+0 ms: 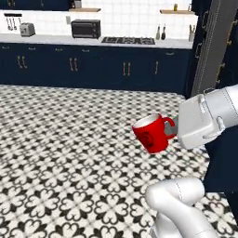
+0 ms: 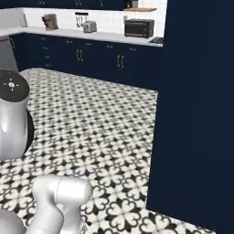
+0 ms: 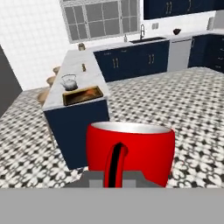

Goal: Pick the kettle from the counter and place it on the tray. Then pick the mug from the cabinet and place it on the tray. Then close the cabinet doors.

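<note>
The hand (image 1: pixel 173 131) is pinched on the red loop handle of the mug (image 1: pixel 151 134), which it carries tilted in the air above the patterned floor (image 1: pixel 69 153), well clear of any surface; in the hand view the mug (image 3: pixel 131 151) sits right in front of the fingers, its white inside just showing at the rim. Beyond the mug in that view stands the desk (image 3: pixel 78 74), a white marbled top over navy blue base cabinets. On the near end of the desk lies the tray (image 3: pixel 83 95), gold-rimmed with a dark, orange-patterned surface. The kettle (image 3: pixel 69 82) stands just behind the tray, on the desk itself and not on the tray. Further back on the desk is a tiny brown item (image 3: pixel 84 67). In the left base view, a tall door (image 1: pixel 210 46) stands above and behind the hand.
</note>
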